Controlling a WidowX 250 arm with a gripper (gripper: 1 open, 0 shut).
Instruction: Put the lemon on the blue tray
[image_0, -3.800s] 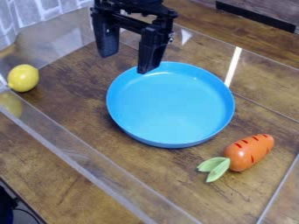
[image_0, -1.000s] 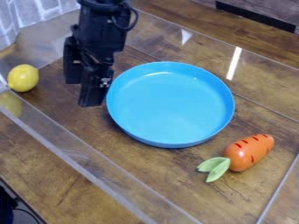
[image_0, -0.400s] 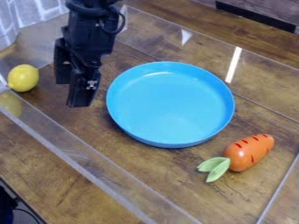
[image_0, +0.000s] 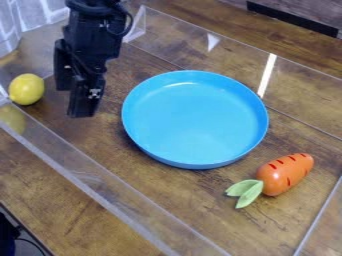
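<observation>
The lemon (image_0: 27, 89), small, yellow and oval, lies on the wooden table at the far left. The blue tray (image_0: 245, 145), a large round shallow dish, sits in the middle with nothing in it. My black gripper (image_0: 72, 88) hangs pointing down between the two, a little right of the lemon and just left of the tray's rim. Its fingers (image_0: 83, 102) stand apart with nothing between them, and it touches neither the lemon nor the tray.
An orange carrot (image_0: 285, 173) with green leaves lies at the lower right of the tray. A clear plastic wall (image_0: 80, 170) runs along the table's near side, and another stands behind the lemon at the left.
The gripper has travelled left from above the tray's far rim, past its left edge, and now hangs close to the lemon. It stayed open. Lemon, tray and carrot have not moved.
</observation>
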